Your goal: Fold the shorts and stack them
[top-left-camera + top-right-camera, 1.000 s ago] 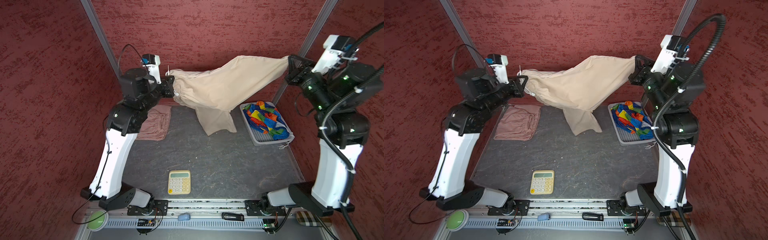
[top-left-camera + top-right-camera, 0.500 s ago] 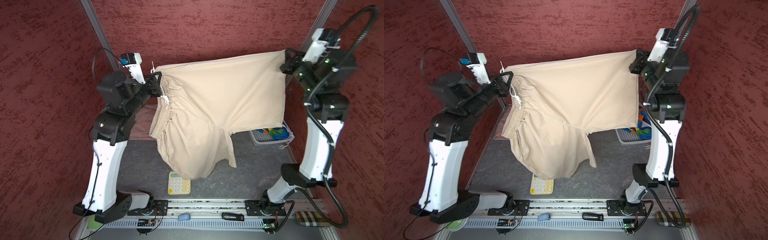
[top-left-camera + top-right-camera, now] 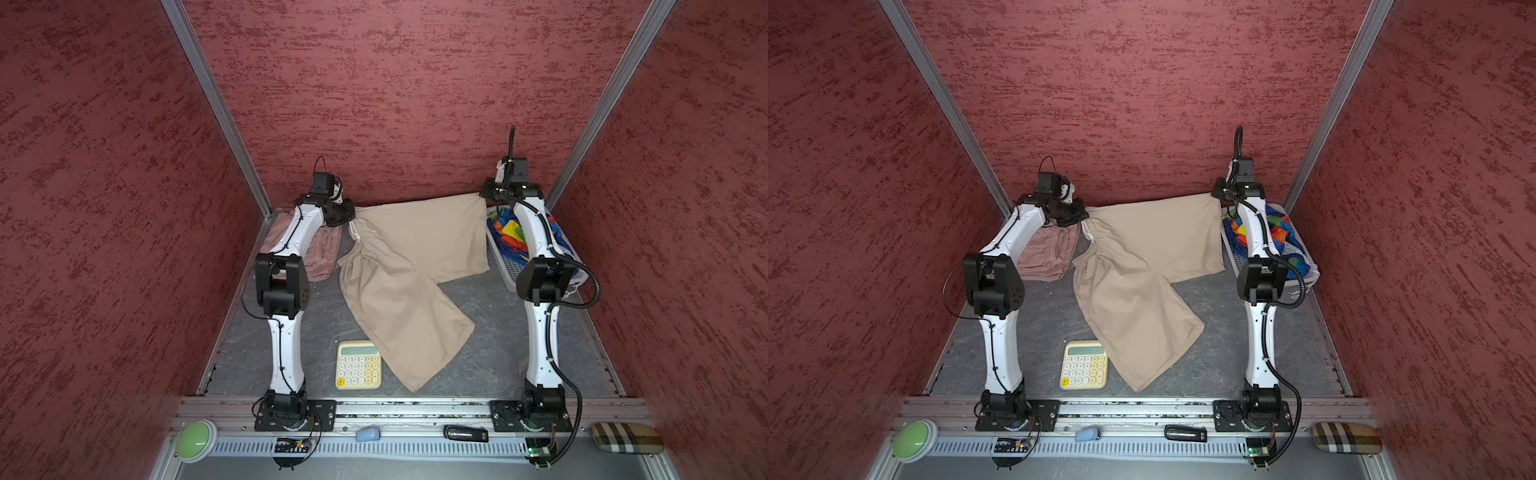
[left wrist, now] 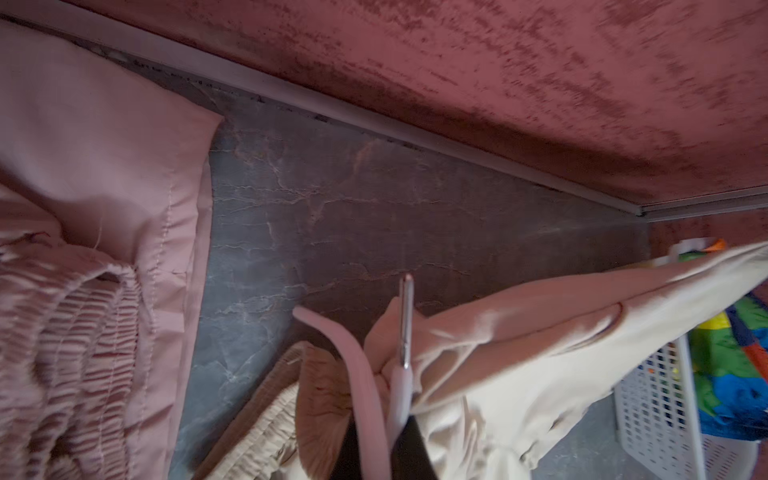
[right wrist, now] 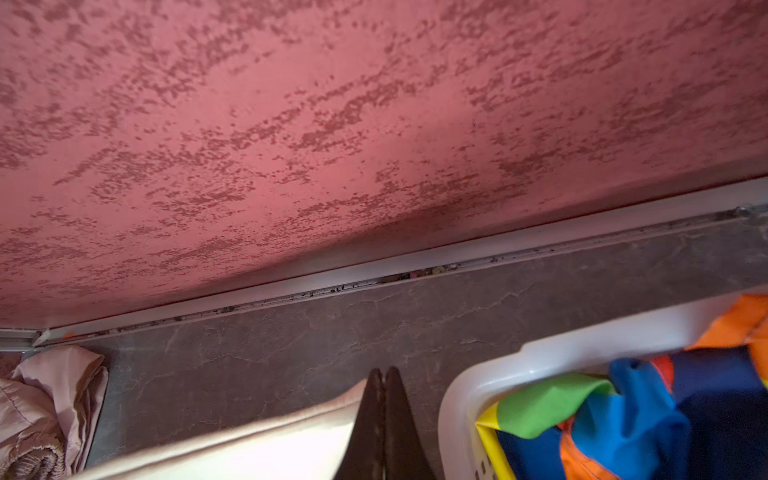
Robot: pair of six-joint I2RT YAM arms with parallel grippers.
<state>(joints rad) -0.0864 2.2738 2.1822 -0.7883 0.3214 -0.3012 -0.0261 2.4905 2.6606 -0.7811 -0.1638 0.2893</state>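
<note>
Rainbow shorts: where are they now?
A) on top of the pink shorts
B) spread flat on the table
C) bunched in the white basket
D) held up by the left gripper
C: in both top views the rainbow shorts lie crumpled inside the white basket.

- Left arm (image 3: 286,353) is showing white shells, black joints, a thin black cable (image 3: 242,293) looping centre left.
- Right arm (image 3: 540,345) is wearing a thick ribbed black hose (image 3: 597,286), centre right.
- Black base plates (image 3: 295,415) are showing screws.
- Right gripper (image 5: 384,370) is showing dark tapered fingers (image 5: 399,415).
</note>
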